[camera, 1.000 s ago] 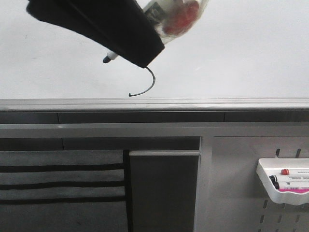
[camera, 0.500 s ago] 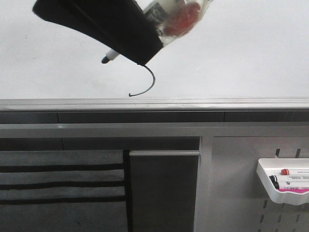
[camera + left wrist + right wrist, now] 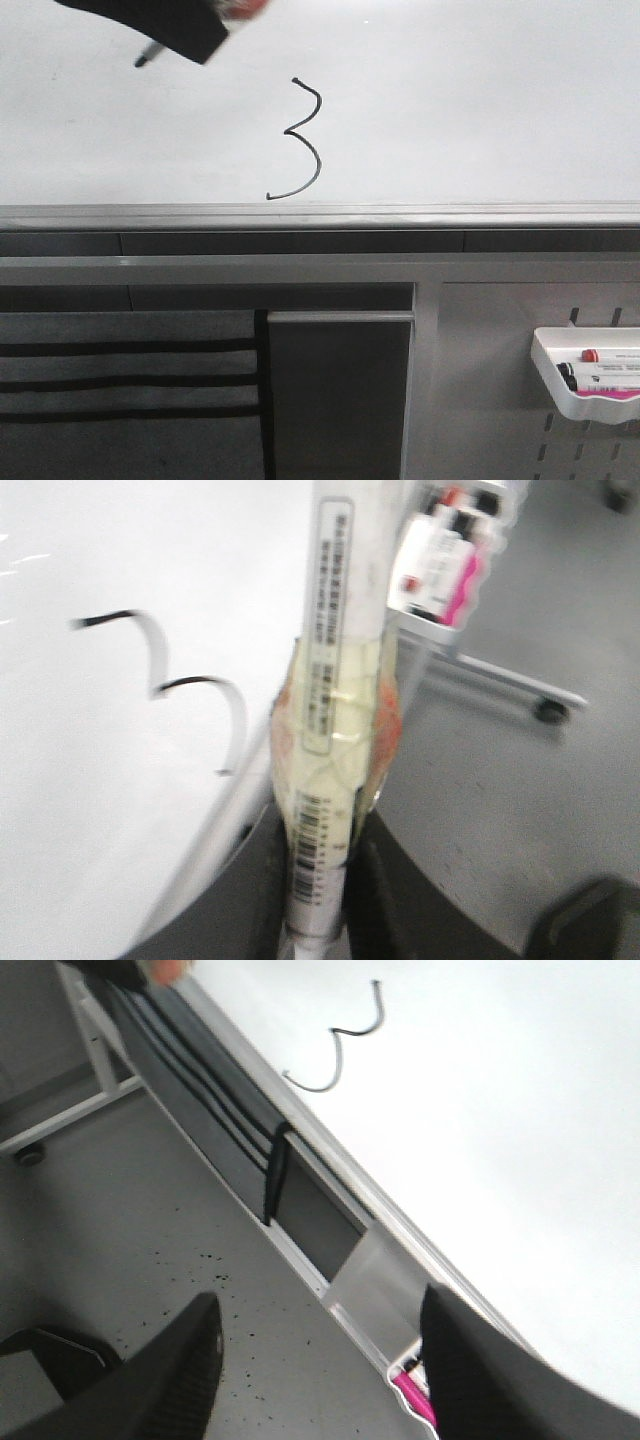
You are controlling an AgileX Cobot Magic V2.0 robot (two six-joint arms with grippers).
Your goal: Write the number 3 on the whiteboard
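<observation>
The number 3 [image 3: 303, 140] looks finished on the whiteboard [image 3: 480, 100]; left fingers [image 3: 318, 875] grasp the marker [image 3: 330, 680], right fingers [image 3: 315, 1360] released; next, stow the marker.

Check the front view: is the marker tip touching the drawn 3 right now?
No. The marker tip is up and to the left of the number 3, with bare whiteboard between them.

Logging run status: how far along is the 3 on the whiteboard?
Done: a full black number 3 sits on the whiteboard. In hand: the left claw grips the marker, tip off the board. Left: nothing visible. The right claw is open, idle.
</observation>
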